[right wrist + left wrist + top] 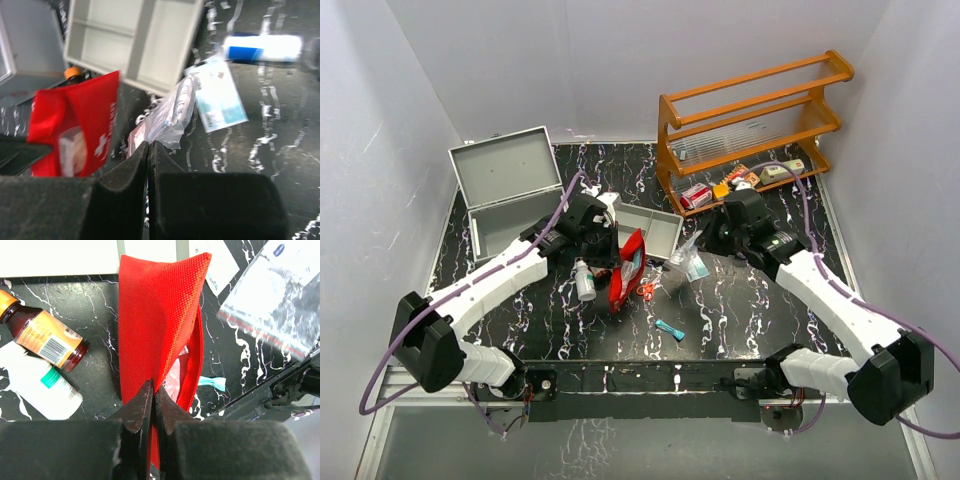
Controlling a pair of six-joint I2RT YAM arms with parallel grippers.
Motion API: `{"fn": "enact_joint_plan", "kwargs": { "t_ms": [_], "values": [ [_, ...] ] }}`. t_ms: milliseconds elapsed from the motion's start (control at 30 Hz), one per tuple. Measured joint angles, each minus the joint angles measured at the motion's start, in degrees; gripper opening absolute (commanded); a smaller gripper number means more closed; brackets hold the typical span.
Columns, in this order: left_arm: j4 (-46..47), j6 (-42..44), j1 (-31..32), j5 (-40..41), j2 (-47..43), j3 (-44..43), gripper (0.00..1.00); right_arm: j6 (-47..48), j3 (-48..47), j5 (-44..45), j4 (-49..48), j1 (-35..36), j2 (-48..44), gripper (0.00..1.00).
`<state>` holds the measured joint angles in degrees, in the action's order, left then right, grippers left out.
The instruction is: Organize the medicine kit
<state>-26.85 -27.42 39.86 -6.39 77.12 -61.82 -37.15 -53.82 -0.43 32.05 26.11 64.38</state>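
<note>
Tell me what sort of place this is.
Probably a robot lab test cell: plain white panels box in a marbled table holding staged props like a wooden rack and medicine kit.

Left claw [152, 392] pinched, right claw [148, 150] closed

Robot lab cell: plain white walls [620, 70] around a black marbled table [750, 310].

the medicine kit [505, 165] is matt silver-grey metal. the red pouch [160, 315] is coarse woven cloth. the tabletop [750, 300] is glossy black with white marble veins. the rack [750, 100] is varnished wood, the tray [141, 37] is matt grey plastic, the clear bag [280, 295] is shiny crinkled film, and the amber bottle [45, 337] is glossy with a paper label.
</note>
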Motion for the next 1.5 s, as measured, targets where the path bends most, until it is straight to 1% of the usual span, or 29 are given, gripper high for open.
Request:
{"fn": "enact_joint_plan", "kwargs": {
  "t_ms": [100,300,433,567,933,1233,1500],
  "values": [
    [0.1,0.9,0.0,0.1,0.8,0.0,0.0,-0.5,-4.7,-0.2,2.5,4.7,3.2,0.0],
    [0.5,1.5,0.0,0.2,2.4,0.0,0.0,-2.2,-11.1,0.7,6.8,14.6,8.1,0.0],
    [0.9,1.5,0.0,0.0,3.2,0.0,0.0,-3.4,-15.3,2.4,8.9,19.2,11.6,0.0],
    [1.0,1.5,0.0,0.0,3.3,0.0,0.0,-4.3,-17.5,4.8,10.0,22.6,13.7,0.0],
    [1.1,1.5,0.0,-0.1,3.3,0.0,0.0,-5.0,-18.0,8.5,11.9,24.7,15.4,0.0],
    [1.2,1.3,0.0,-0.5,3.3,0.0,0.0,-3.6,-19.2,8.2,10.8,25.7,18.3,0.0],
    [1.2,0.8,0.0,-0.6,3.3,0.0,0.0,-3.2,-19.7,6.7,7.2,26.3,19.3,0.0]
  ]
}}
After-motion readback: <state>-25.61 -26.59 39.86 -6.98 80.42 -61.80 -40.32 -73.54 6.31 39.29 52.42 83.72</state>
